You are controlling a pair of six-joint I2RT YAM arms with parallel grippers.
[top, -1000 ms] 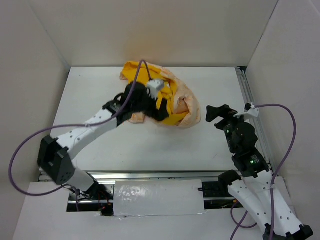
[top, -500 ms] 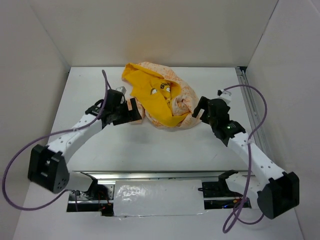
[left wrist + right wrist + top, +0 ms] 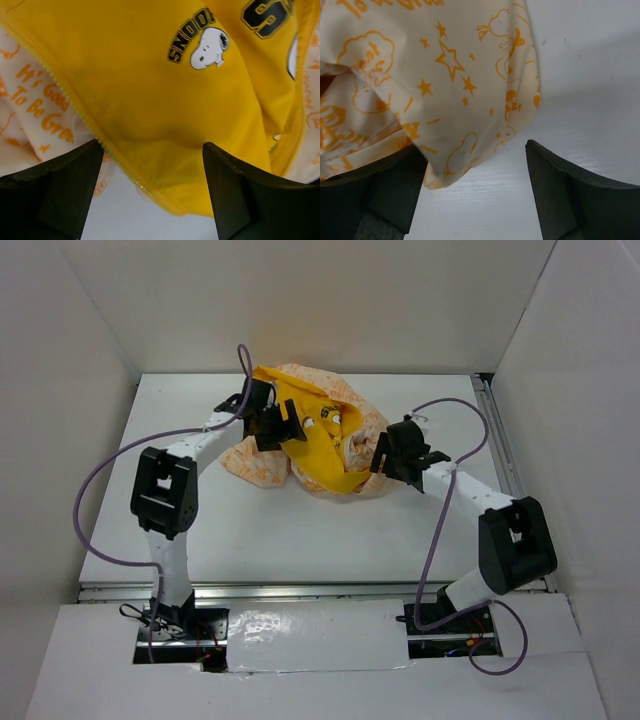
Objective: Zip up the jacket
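The left pincer (image 3: 151,148) and right pincer (image 3: 475,147) stood released at the crumpled jacket (image 3: 330,445), upper centre of frame. Closing there could grab loose lining (image 3: 150,100) and miss the zipper (image 3: 75,106).

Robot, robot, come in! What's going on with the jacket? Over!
Left hand open over yellow fabric. Right hand open at jacket edge. Jacket bunched, zipper undone. Nothing blocking. Over.

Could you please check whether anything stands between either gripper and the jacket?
Nothing visible does. The left gripper is open over the yellow fabric of the jacket, the right gripper open at its cream edge.
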